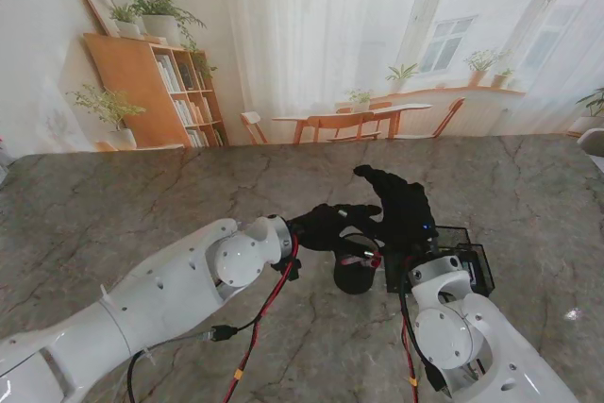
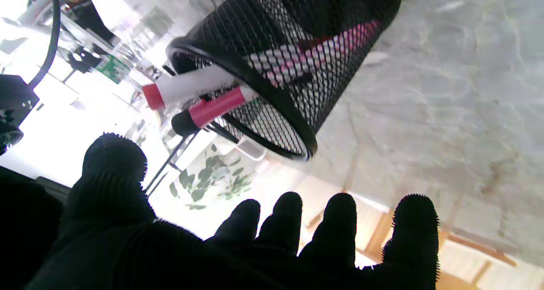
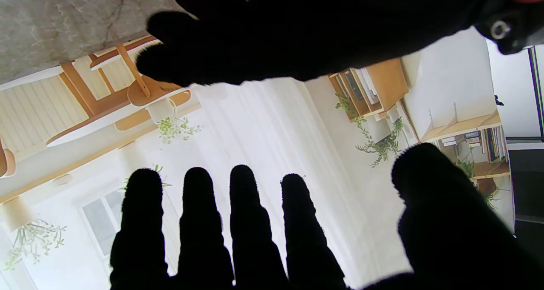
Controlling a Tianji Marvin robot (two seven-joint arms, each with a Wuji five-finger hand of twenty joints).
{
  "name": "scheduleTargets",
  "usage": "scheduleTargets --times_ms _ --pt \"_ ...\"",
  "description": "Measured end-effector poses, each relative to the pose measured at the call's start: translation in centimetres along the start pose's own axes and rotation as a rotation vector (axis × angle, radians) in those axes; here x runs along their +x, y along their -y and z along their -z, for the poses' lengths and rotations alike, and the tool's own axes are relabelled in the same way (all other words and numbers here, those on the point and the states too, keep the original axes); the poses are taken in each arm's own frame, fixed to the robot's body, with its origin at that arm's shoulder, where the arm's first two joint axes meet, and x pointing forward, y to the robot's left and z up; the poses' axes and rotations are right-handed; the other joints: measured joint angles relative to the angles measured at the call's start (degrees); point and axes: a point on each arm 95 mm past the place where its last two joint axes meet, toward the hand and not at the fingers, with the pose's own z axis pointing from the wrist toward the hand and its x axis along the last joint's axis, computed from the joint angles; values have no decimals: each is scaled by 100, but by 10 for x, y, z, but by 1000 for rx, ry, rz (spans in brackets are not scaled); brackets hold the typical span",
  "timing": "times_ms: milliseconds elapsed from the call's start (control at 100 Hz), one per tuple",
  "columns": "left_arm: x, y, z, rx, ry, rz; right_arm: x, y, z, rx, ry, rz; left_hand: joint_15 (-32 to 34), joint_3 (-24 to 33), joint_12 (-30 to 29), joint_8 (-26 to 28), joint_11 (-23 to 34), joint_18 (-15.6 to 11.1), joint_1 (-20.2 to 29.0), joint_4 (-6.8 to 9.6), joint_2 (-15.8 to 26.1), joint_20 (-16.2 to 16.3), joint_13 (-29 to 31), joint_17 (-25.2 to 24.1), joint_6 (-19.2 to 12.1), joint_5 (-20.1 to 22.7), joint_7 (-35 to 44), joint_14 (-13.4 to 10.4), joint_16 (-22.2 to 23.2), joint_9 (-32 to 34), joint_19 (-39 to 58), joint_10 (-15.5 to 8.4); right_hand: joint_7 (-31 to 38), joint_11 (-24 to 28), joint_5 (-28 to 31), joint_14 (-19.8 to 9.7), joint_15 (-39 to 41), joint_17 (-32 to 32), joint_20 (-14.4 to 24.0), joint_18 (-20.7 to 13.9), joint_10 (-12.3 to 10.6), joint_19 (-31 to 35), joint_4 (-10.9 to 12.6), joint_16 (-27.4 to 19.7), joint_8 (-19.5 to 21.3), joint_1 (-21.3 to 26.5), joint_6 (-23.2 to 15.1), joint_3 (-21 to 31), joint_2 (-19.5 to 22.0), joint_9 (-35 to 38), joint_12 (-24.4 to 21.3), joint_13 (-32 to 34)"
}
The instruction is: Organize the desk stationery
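A black mesh pen cup (image 1: 354,276) stands on the marble table between my two hands. In the left wrist view the pen cup (image 2: 276,69) holds a white marker with a red cap (image 2: 187,88) and a red marker with a black cap (image 2: 212,109). Their ends stick out over the rim. My left hand (image 1: 335,224), in a black glove, hovers just over the cup's far rim. Its fingers (image 2: 289,222) are apart and hold nothing. My right hand (image 1: 404,205) is raised beside the cup on the right, its fingers (image 3: 242,222) spread and empty.
A black mesh tray (image 1: 472,257) lies under my right wrist, to the right of the cup. Red and black cables hang from both forearms. My left hand (image 3: 297,35) crosses close in front of the right wrist camera.
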Motion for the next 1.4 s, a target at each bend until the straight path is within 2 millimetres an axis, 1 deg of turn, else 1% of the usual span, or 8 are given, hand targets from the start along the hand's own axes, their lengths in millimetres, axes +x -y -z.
scheduleTargets --times_ms 250,420,550,700,770,910,1110,1400 --pt "-2 15 25 79 84 -54 0 -1 1 -15 5 8 1 0 0 69 0 -18 234 0 63 0 2 0 0 1 10 0 0 2 -1 0 0 0 0 2 0 -2 0 0 24 0 0 0 0 49 2 0 62 1 0 0" --pt "-4 24 53 137 147 -122 -2 -2 2 -24 18 18 2 0 0 155 32 -33 360 0 65 0 11 6 -76 12 72 -25 0 126 -1 -60 44 0 65 3 0 -18 0 1 50 0 0 0 0 54 21 0 64 1 0 0" --pt "-7 28 81 173 218 -205 -4 -4 4 -30 29 27 4 0 0 205 51 -46 557 0 65 13 16 13 -128 123 86 -60 0 193 -1 -61 46 0 65 3 0 -47 0 1 51 0 0 0 0 62 23 -52 66 2 0 0" --pt "-16 23 114 194 301 -251 -9 -6 7 -38 48 42 20 0 0 209 79 -83 567 0 66 134 162 109 -147 174 90 -114 43 321 31 -70 46 0 65 4 0 -48 0 1 51 0 1 0 0 62 27 -52 66 2 0 0" --pt "-21 21 129 217 353 -260 -12 -7 8 -42 61 48 19 -7 0 216 85 -158 574 0 311 143 200 150 -209 174 90 -135 43 363 102 -75 46 0 65 4 0 -48 0 1 51 0 1 0 0 62 27 -52 72 4 0 0" --pt "-30 17 160 296 449 -323 -19 -9 11 -48 95 42 21 -7 -1 348 88 -225 579 0 304 206 261 160 -288 245 153 -167 58 422 112 -137 62 0 139 4 2 -48 0 1 46 0 1 0 0 65 30 -51 151 16 0 0" --pt "-42 10 198 417 553 -318 -34 -13 16 -50 145 28 21 -13 -1 330 99 -298 579 1 363 277 330 293 -420 304 209 -230 154 485 182 -207 140 3 410 -28 2 -48 0 1 -93 0 2 0 -1 117 -95 -141 213 153 14 68" --pt "-64 3 223 534 650 -232 -55 -10 23 -43 215 -26 19 -13 -1 330 100 -302 626 1 363 280 330 298 -439 309 209 -235 133 544 183 -218 142 6 549 -142 -35 99 0 -202 -223 -62 39 0 -3 183 -156 -182 224 308 15 209"
